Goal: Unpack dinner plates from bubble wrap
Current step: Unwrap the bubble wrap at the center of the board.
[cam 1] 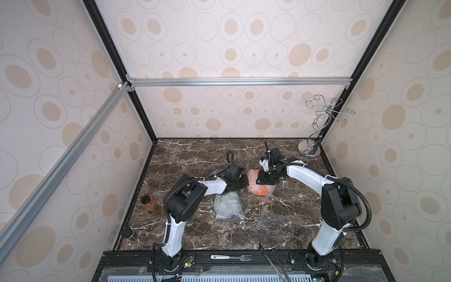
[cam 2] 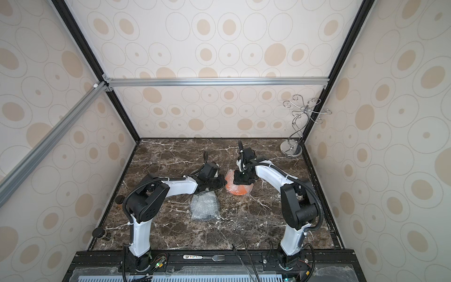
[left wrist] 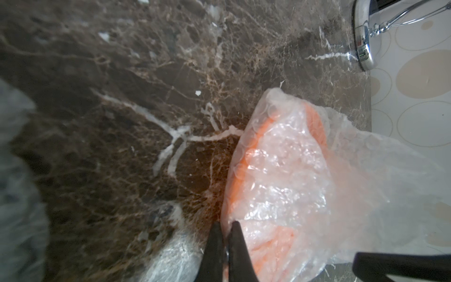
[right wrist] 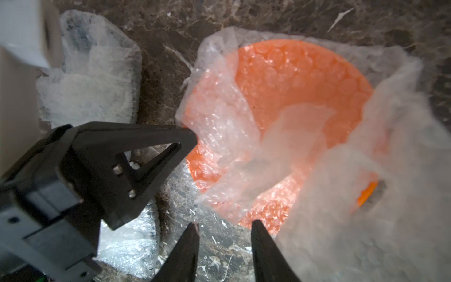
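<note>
An orange dinner plate (right wrist: 300, 80) lies mid-table, half covered by loosened bubble wrap (right wrist: 227, 127); both top views show the plate (cam 1: 260, 189) (cam 2: 238, 190). My left gripper (left wrist: 225, 225) is shut on the wrap's edge at the plate's left rim, its fingers (right wrist: 188, 136) touching the sheet. My right gripper (right wrist: 224, 224) hovers over the plate's near edge, open, with only marble and wrap showing between its fingers. A second bubble-wrap bundle (cam 1: 228, 206) (cam 2: 204, 206) with something dark inside lies nearer the front. More wrap (right wrist: 97, 73) sits beside the left arm.
A chrome wire stand (cam 1: 309, 149) (left wrist: 363, 48) stands in the back right corner. An amber jar (cam 1: 148, 203) and a dark-lidded jar (cam 1: 129, 234) sit along the left edge. A fork (cam 1: 231, 257) and black tongs (cam 1: 275, 258) lie on the front rail.
</note>
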`<act>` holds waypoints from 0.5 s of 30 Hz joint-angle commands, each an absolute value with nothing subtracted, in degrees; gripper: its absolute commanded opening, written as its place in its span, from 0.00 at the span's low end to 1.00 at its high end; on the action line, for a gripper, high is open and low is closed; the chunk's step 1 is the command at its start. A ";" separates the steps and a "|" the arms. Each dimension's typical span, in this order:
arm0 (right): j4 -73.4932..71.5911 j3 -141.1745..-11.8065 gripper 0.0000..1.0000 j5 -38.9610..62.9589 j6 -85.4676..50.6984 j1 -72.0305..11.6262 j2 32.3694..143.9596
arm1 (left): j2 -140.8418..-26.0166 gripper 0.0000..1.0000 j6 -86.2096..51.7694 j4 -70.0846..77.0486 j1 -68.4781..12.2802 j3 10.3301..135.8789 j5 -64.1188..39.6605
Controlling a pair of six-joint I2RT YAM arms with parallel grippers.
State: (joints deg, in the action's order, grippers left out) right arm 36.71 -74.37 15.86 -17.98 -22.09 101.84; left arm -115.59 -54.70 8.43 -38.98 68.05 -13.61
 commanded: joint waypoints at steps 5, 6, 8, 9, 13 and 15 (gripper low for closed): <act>34.57 -70.44 0.39 18.24 -18.02 -16.51 100.52 | -113.82 0.00 -55.11 8.17 -38.49 68.08 -12.99; 34.54 -69.95 0.39 18.09 -17.78 -16.29 100.19 | -113.82 0.00 -55.11 8.17 -38.50 68.08 -12.96; 34.71 -69.56 0.39 17.94 -17.17 -14.30 99.93 | -113.97 0.00 -55.24 8.48 -38.49 68.12 -13.04; 34.81 -69.41 0.39 17.84 -16.93 -13.75 99.93 | -114.07 0.00 -55.24 8.68 -38.50 68.18 -13.18; 33.99 -68.32 0.39 17.98 -16.94 -12.25 99.79 | -114.17 0.00 -55.29 9.05 -38.46 68.29 -13.41; 33.37 -67.69 0.39 18.07 -17.22 -11.49 99.56 | -113.93 0.00 -55.21 9.19 -38.49 68.20 -13.40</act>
State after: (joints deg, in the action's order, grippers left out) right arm 33.80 -68.93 17.45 -17.50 -12.12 101.43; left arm -115.59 -54.70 8.54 -38.96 68.01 -13.69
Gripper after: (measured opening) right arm 0.391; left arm 0.057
